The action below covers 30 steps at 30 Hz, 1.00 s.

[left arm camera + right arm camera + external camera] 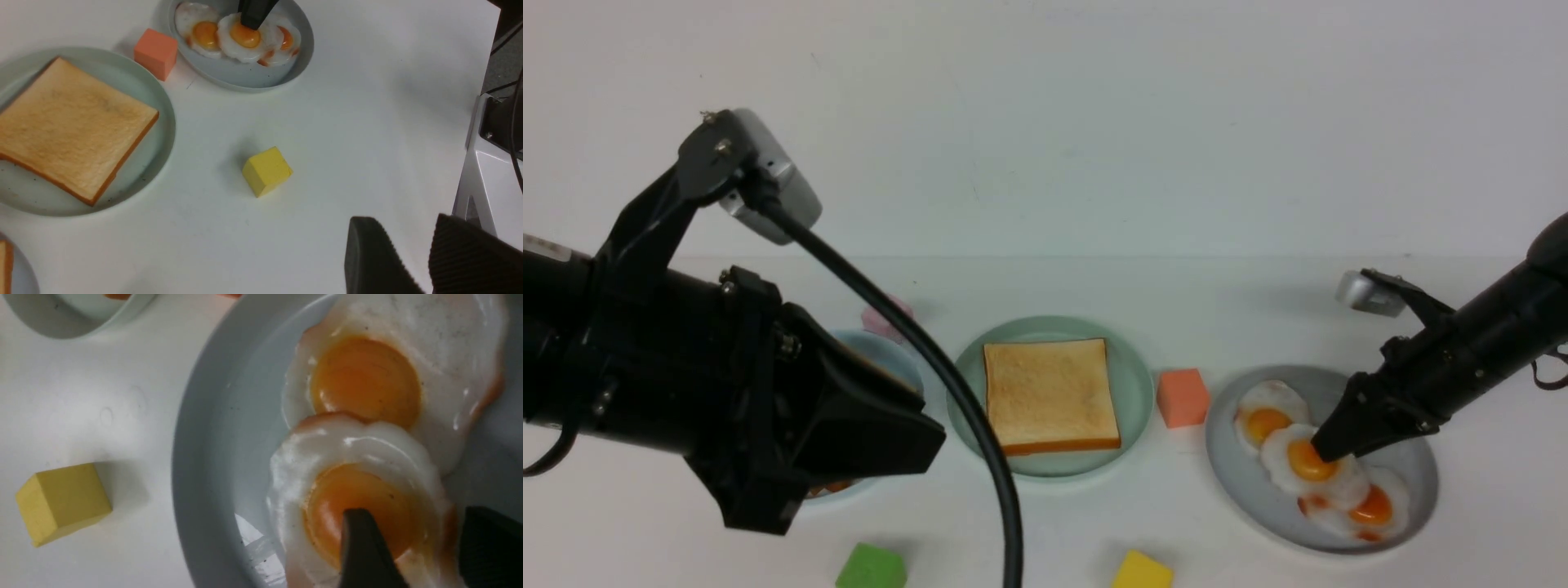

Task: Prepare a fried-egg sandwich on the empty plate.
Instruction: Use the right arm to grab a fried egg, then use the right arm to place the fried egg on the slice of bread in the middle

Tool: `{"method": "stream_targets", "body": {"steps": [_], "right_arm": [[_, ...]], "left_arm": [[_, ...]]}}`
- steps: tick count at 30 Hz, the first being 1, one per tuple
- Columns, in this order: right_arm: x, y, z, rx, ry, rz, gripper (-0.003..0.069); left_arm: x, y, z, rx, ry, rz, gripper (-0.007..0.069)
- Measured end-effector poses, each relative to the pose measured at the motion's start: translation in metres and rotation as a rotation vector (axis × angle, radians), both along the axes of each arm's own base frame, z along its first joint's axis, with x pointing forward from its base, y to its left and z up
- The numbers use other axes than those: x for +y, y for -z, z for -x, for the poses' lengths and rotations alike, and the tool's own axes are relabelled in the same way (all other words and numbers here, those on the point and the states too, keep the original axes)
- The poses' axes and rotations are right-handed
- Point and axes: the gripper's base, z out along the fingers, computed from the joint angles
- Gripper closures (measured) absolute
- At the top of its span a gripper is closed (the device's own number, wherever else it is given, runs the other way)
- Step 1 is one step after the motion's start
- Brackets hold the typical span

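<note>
Three fried eggs [1264, 420] lie overlapping in a row on the grey plate [1417, 482], at the right side of the white desk [1258, 310]. The right tool [1327, 451] is down on the middle egg [1284, 461], tip against the orange yolk. In the right wrist view one of its fingers [363, 547] rests on the yolk and the other stands past the egg's edge. The jaws are apart, with part of the egg between them and not yet pinched.

One toast slice [1049, 394], golden with a brown crust, lies flat on the mint-green plate [1137, 390] at the centre of the desk, its top face uncovered. An orange cube [1182, 397] sits between this plate and the grey one, just beside both.

Raised above the left side of the desk, the left tool [404, 228] fills the near left of the front view. Its jaws are parted and grasp nothing; bare desk shows between them. Behind it the rim of a pale blue plate [890, 351] shows, mostly hidden, with a pink object [886, 314] just beyond it.

A yellow cube [1141, 572] sits on the near edge, nearer than the mint-green plate. A green cube [872, 567] sits near and to the left.
</note>
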Motion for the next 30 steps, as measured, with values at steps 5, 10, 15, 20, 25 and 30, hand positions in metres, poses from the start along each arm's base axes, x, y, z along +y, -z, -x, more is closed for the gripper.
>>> {"method": "stream_targets", "body": {"steps": [5, 10, 15, 20, 25, 30], "right_arm": [[0.0, 0.0, 0.0, 0.001, 0.0, -0.003, 0.0549], [0.0, 0.001, 0.0, 0.006, -0.002, -0.006, 0.0589], [0.001, 0.0, 0.001, 0.015, -0.009, -0.013, 0.0589], [0.001, -0.01, -0.002, 0.006, -0.037, -0.021, 0.0589], [0.002, -0.032, -0.01, -0.046, -0.053, -0.039, 0.0589], [0.017, -0.048, -0.019, -0.085, 0.011, -0.16, 0.0589]], "left_arm": [[0.001, 0.001, 0.0, -0.003, 0.0, -0.02, 0.0386], [0.001, 0.001, 0.0, -0.003, -0.001, -0.022, 0.0386], [0.001, 0.001, 0.0, -0.004, -0.001, -0.022, 0.0386], [0.001, 0.001, 0.0, -0.004, -0.001, -0.022, 0.0386], [0.001, 0.001, 0.0, -0.003, -0.002, -0.022, 0.0386], [0.002, 0.001, -0.001, -0.009, -0.011, -0.024, 0.0386]]}}
